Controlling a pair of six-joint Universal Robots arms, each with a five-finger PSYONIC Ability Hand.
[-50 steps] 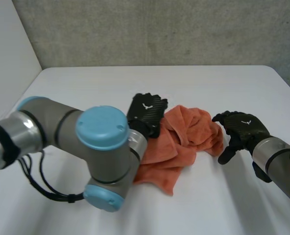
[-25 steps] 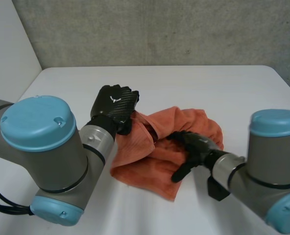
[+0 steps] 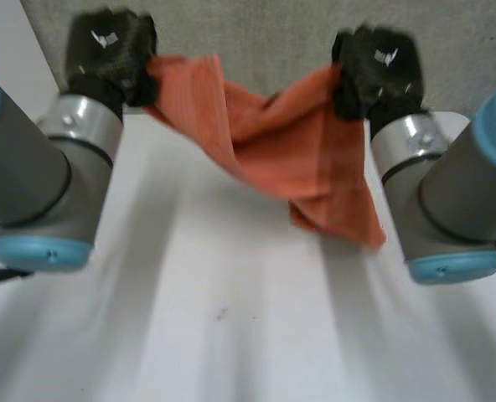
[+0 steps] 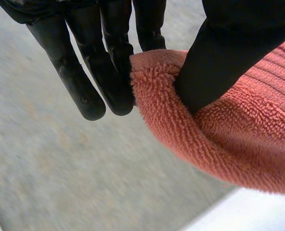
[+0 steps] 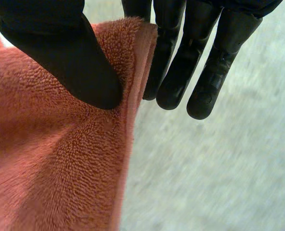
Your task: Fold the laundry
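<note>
An orange terry towel (image 3: 290, 155) hangs in the air above the white table (image 3: 231, 318), stretched between both hands and sagging in the middle, its lower end drooping toward the right. My left hand (image 3: 110, 46) is raised high and pinches one upper corner; its wrist view has the thumb (image 4: 229, 53) pressing the towel (image 4: 239, 139) against the fingers (image 4: 109, 62). My right hand (image 3: 378, 67) is raised to the same height and pinches the opposite upper corner, thumb (image 5: 70, 62) on the towel (image 5: 51, 159), fingers (image 5: 181, 62) behind the edge.
A grey wall (image 3: 248, 29) rises behind the table. Both forearms (image 3: 55, 159) stand upright at the two sides of the head view, the right one (image 3: 441, 193) close beside the hanging cloth.
The towel was a heap on the table with only the left hand on it. The right hand has reached in and taken hold, and both hands have lifted the towel up and apart.
</note>
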